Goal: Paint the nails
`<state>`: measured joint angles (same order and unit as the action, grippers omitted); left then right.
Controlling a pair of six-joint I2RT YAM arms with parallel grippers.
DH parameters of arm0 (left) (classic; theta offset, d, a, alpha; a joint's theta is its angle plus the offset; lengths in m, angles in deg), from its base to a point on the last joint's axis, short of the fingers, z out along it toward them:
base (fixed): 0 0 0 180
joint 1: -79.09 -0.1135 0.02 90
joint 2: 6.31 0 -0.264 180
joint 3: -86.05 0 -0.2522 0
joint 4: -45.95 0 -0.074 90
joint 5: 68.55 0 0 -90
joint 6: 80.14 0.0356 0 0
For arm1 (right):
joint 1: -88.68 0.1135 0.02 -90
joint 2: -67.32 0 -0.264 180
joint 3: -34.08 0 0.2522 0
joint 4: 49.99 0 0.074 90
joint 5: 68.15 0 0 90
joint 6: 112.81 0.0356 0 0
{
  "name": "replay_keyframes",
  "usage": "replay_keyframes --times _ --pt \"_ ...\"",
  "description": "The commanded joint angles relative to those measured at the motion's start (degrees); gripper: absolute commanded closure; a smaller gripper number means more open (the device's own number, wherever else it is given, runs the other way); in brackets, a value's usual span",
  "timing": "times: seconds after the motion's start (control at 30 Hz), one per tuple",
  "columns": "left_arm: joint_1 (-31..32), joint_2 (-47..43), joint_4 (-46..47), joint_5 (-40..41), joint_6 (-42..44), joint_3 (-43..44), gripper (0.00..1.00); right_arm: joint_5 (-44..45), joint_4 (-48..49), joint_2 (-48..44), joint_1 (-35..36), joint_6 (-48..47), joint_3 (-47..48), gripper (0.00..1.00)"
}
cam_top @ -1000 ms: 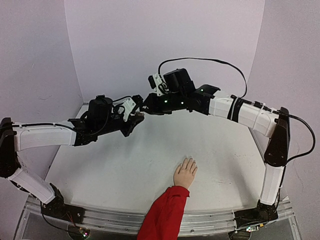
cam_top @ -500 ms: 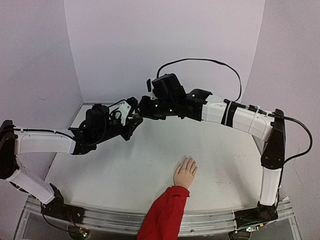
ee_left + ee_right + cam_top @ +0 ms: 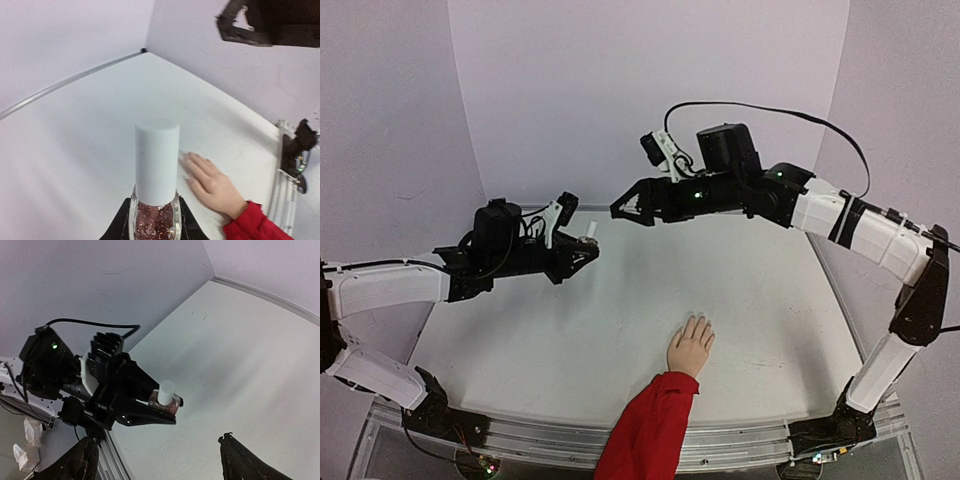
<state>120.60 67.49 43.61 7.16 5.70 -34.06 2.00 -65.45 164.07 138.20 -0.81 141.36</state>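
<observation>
A small bottle [image 3: 156, 220] of pinkish glitter polish with a white cap [image 3: 157, 162] is held in my left gripper [image 3: 155, 227], which is shut on its glass body. In the top view the bottle [image 3: 589, 237] hangs above the table's left middle. My right gripper [image 3: 620, 214] hovers open a short way up and right of the cap, touching nothing. In the right wrist view its fingers [image 3: 82, 460] stand wide apart with the bottle [image 3: 165, 399] beyond them. The mannequin hand [image 3: 690, 346] lies palm down near the front edge, red sleeve [image 3: 648, 428] in front of it; the nails [image 3: 187, 159] are barely discernible.
The white table [image 3: 560, 340] is walled by pale lilac panels at the back and sides. A metal rail [image 3: 540, 440] with both arm bases runs along the near edge. A black cable [image 3: 760, 108] arcs above the right arm.
My right gripper has opened and drawn back up and to the right, away from the bottle's cap. The left gripper has shifted slightly left with the capped bottle still in it.
</observation>
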Motion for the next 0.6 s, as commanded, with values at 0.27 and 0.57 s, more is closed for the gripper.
replay_keyframes --times 0.27,0.57 --pt "0.0 1.0 -0.8 -44.3 -12.5 11.7 1.0 -32.4 15.1 -0.9 -3.5 -7.8 -3.8 0.29" --pt "0.0 2.8 -0.9 -47.2 -12.4 12.9 1.0 -40.1 22.0 1.4 -3.4 -2.7 -4.4 0.43"
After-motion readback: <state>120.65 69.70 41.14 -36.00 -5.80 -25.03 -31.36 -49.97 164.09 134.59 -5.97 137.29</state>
